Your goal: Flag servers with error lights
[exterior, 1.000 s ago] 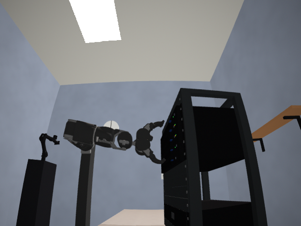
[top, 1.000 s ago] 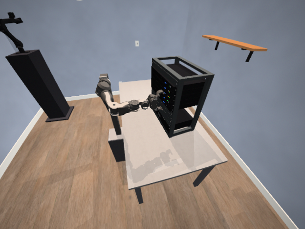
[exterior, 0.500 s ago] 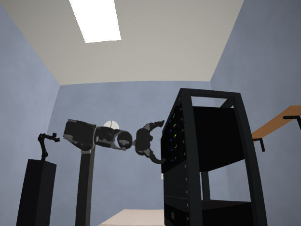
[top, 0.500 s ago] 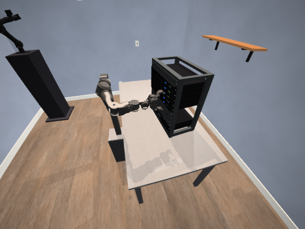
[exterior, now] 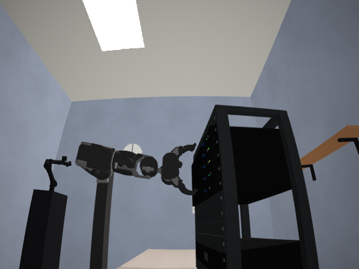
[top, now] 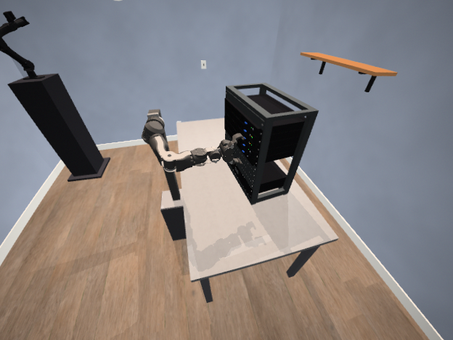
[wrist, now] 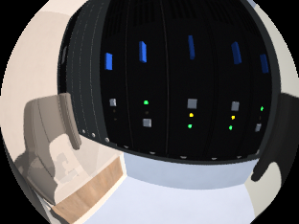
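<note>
The black server rack (top: 268,142) stands on the pale table (top: 234,205), with several servers stacked in its upper half. My gripper (exterior: 193,167) is open and empty, with its fingertips right at the rack's front face (wrist: 186,72), one high and one low. The wrist view is turned, so the servers show as side-by-side columns. Each has a blue mark, such as this one (wrist: 191,47), and a small grey square (wrist: 192,103). Two columns show a yellow light, one (wrist: 191,116) and the other (wrist: 233,116), each with a green light beside it. The other columns show green only (wrist: 146,100), except the leftmost, which shows no lit light. The gripper also shows in the top view (top: 237,142).
The arm's post (top: 171,182) stands at the table's left edge. A tall black pedestal (top: 58,124) stands on the floor at the far left. An orange wall shelf (top: 347,65) hangs behind the rack. The rack's lower bay (top: 268,179) holds a dark unit.
</note>
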### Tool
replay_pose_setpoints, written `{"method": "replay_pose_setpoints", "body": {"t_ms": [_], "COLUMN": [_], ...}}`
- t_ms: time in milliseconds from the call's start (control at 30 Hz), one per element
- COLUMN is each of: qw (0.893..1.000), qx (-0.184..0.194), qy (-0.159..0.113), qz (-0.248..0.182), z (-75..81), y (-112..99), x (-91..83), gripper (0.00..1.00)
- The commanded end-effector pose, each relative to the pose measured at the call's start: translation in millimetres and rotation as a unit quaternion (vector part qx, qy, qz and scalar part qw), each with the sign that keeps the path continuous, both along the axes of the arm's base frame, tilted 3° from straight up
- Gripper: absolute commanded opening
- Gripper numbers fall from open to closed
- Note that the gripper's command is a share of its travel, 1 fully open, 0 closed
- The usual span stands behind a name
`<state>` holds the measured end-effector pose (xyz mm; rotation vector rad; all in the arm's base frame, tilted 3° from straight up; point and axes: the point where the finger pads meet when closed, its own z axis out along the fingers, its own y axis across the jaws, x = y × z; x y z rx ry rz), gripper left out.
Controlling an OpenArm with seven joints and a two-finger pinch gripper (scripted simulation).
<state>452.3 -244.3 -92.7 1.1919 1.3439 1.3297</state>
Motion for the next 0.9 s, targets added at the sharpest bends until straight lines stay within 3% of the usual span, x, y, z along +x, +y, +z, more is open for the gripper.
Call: {"method": "replay_pose_setpoints", "body": {"t_ms": [0,100,167,867], "qw": [1.000,1.000,1.000,1.000], "qx": [0.001,0.000,0.001,0.001], "qy": [-0.002,-0.002,-0.001,-0.001], "qz": [-0.001,-0.001,-0.002,-0.002], "z": [10.2,33.0,39.6,40.1], "y": [-0.4,-1.9,-3.0,-3.0], "x": [0.5,1.0,1.3,1.3], "gripper": [1.00,1.00,1.00,1.00]}}
